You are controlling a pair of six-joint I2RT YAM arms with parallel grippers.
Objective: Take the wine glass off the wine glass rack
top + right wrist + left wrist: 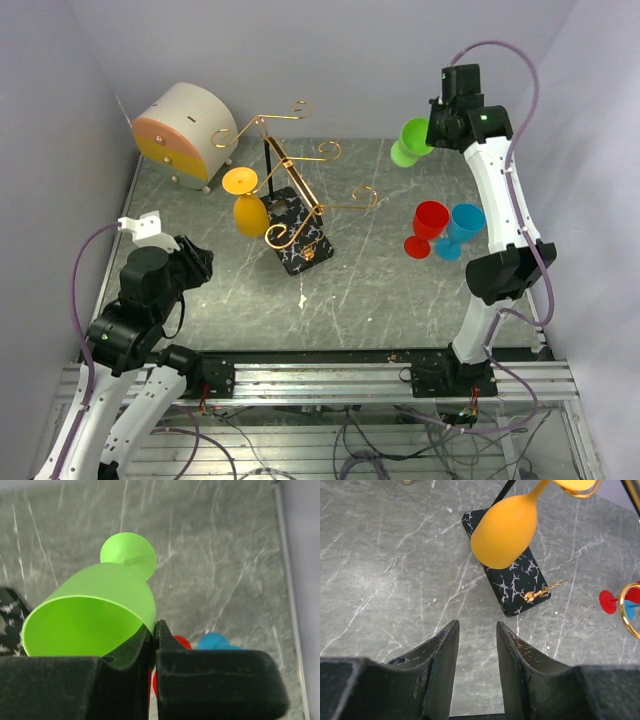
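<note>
The wine glass rack is gold wire with a black post on a black marble base. It stands mid-table. An orange wine glass hangs upside down from its left arm, and its bowl shows in the left wrist view above the base. My left gripper is open and empty, raised and to the near left of the rack. My right gripper is shut on the rim of a green wine glass, held at the back right.
A round beige-and-orange drawer box stands at the back left. A red glass and a blue glass stand together right of the rack, below the right arm. They also show in the right wrist view: red, blue.
</note>
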